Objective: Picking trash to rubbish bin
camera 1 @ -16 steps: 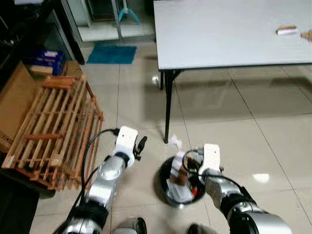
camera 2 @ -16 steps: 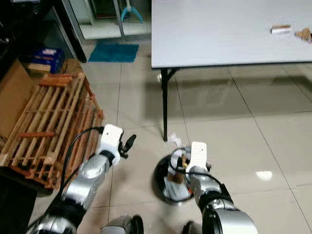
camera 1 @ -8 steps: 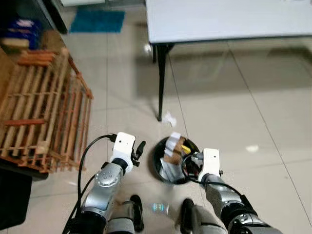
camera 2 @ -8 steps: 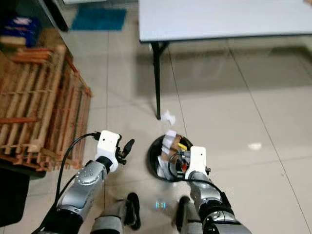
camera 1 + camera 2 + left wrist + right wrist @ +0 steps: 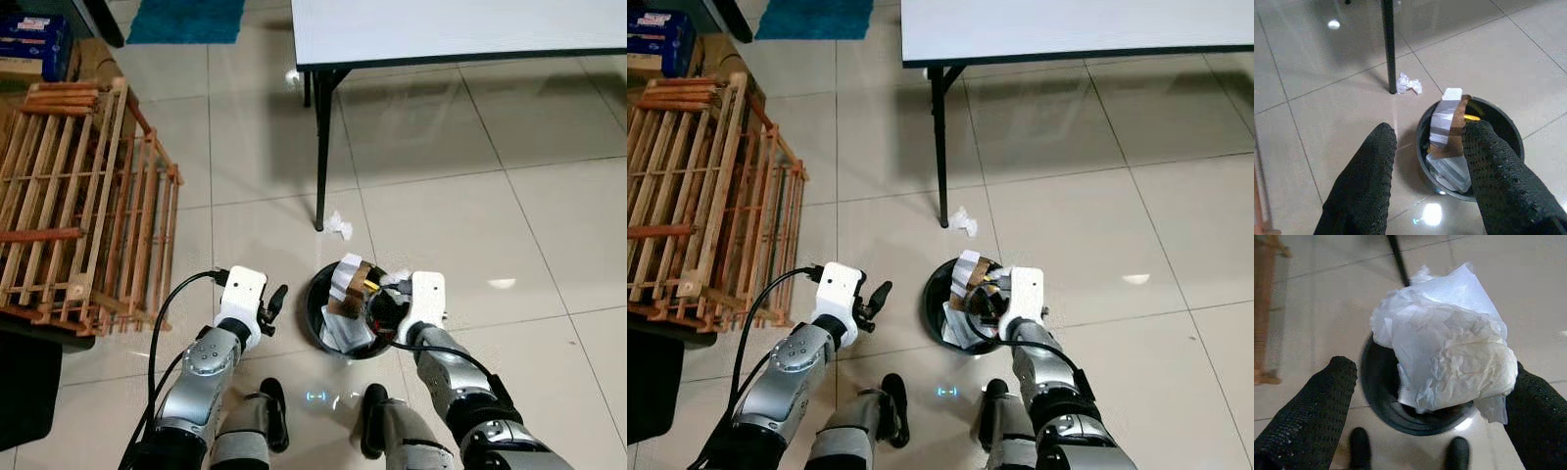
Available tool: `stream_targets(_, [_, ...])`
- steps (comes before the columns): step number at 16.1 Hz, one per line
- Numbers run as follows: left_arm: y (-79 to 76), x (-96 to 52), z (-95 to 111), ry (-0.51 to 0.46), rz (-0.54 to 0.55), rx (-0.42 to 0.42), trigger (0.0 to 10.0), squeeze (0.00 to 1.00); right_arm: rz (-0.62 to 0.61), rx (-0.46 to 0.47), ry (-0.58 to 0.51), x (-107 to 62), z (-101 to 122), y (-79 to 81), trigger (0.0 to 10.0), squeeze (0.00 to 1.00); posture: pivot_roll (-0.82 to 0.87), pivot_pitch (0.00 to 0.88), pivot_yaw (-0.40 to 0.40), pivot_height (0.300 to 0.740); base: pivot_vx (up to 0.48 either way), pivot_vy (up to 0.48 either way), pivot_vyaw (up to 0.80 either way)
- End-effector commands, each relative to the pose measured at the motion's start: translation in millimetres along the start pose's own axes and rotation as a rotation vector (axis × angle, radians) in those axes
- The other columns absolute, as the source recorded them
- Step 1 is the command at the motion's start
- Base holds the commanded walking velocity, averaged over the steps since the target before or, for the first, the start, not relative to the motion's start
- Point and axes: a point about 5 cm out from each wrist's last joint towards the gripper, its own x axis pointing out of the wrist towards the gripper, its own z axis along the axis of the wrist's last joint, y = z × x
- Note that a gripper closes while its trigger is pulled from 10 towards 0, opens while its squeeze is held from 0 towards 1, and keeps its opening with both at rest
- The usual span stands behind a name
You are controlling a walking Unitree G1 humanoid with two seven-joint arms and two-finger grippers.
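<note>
Tissue over the bin

The right gripper (image 5: 1415, 396) hangs above the black bin (image 5: 328, 338), a crumpled white tissue (image 5: 1444, 345) against one of its spread fingers. The left gripper (image 5: 1430, 161) waits open, left of the bin. A paper scrap (image 5: 338, 225) lies by the table leg (image 5: 321, 147), beyond the bin

Glossy floor tiles (image 5: 441, 206), slatted wooden crate (image 5: 78, 196)

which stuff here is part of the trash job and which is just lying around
Part of the job:
- round black rubbish bin, already holding trash
- crumpled white paper wad between the right gripper fingers, above the bin
- small crumpled white scrap on the floor by the table leg

Just lying about:
- slatted wooden crate
- white table
- blue floor mat
- left gripper, open, idle
</note>
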Motion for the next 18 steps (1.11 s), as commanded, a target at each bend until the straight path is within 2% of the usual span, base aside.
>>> stream_targets(1, [-0.8,-3.3,-5,0.021,-0.017,-0.010,10.0,0.00,0.029,0.017,0.024,-0.7,-5,3.7,10.0,0.00,0.00,0.342,0.036,0.720,0.000,0.000,0.00])
stream_targets(3, [6.8,-1.3,2,0.009,-0.030,0.016,10.0,0.00,0.211,0.098,0.022,-0.4,-2,20.9,10.0,0.00,0.00,0.352,0.035,0.720,0.000,0.000,0.00])
stream_targets(5, [10.2,-3.3,4,0.005,-0.030,0.022,10.0,0.00,0.326,0.116,0.010,-2.4,2,30.7,10.0,0.00,0.00,0.365,0.022,0.720,0.000,0.000,0.00])
stream_targets(6, [10.5,-3.7,4,0.005,-0.030,0.024,10.0,0.00,0.345,0.124,0.005,-2.7,3,32.4,10.0,0.00,0.00,0.367,0.020,0.720,0.000,0.000,0.00])
stream_targets(10, [9.5,-5.2,9,-0.018,-0.025,0.017,10.0,0.00,0.462,0.287,-0.058,-1.3,29,46.2,10.0,0.00,-0.01,0.394,-0.015,0.720,0.000,0.000,0.00])
stream_targets(12, [6.7,-6.6,11,-0.033,-0.042,0.011,10.0,0.00,0.494,0.312,-0.062,-0.9,36,51.7,10.0,0.00,-0.01,0.400,-0.022,0.720,0.000,0.000,0.00])
stream_targets(15, [-1.2,-9.6,16,-0.065,-0.113,0.013,10.0,0.00,0.545,0.418,-0.038,-3.1,42,59.8,10.0,0.00,-0.01,0.415,-0.039,0.720,0.000,0.000,0.00])
stream_targets(16, [-1.2,-9.7,16,-0.066,-0.113,0.012,10.0,0.00,0.544,0.416,-0.037,-3.1,42,59.7,10.0,0.00,-0.01,0.415,-0.040,0.720,0.000,0.000,0.00])
stream_targets(18, [-1.7,-9.4,20,-0.078,-0.122,0.011,10.0,0.00,0.474,0.314,-0.024,-5.1,33,49.7,10.0,0.00,-0.01,0.416,-0.041,0.720,0.000,0.000,0.00])
